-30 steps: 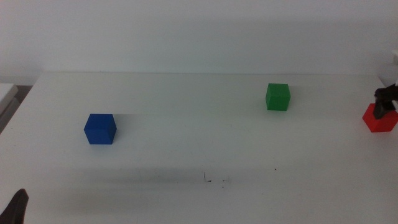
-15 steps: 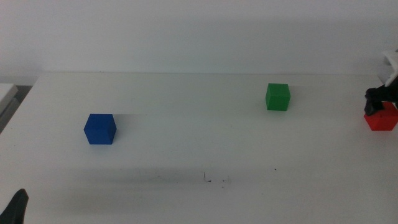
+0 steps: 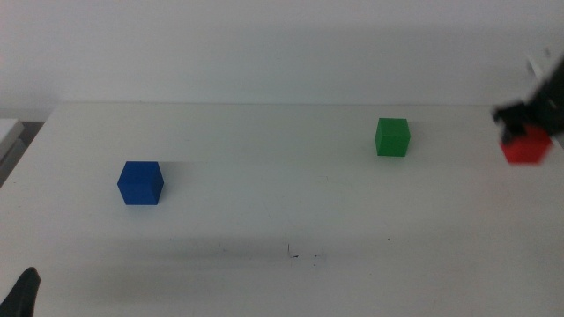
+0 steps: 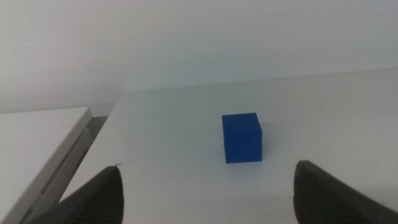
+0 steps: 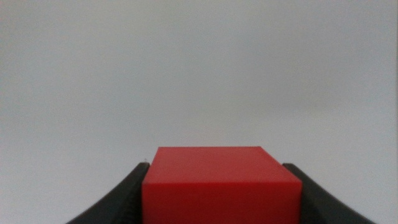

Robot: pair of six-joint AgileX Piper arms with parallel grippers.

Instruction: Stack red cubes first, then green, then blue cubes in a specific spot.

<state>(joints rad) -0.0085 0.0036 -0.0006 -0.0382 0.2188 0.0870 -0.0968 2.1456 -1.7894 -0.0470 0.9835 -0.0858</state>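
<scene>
My right gripper (image 3: 527,132) is shut on the red cube (image 3: 526,147) and holds it above the table at the far right; the right wrist view shows the red cube (image 5: 221,185) clamped between the two dark jaws. The green cube (image 3: 392,137) sits on the table right of centre. The blue cube (image 3: 141,182) sits at the left and shows in the left wrist view (image 4: 242,137). The marked spot (image 3: 302,255) of tiny black scribbles lies near the front centre. My left gripper (image 4: 205,199) waits open at the bottom left corner (image 3: 22,295).
The white table's left edge (image 3: 26,150) borders a grey shelf (image 4: 37,149). A white wall stands behind the table.
My right gripper has lifted the red cube off the table and carried it up and slightly leftward. The left arm and other cubes have not moved.
</scene>
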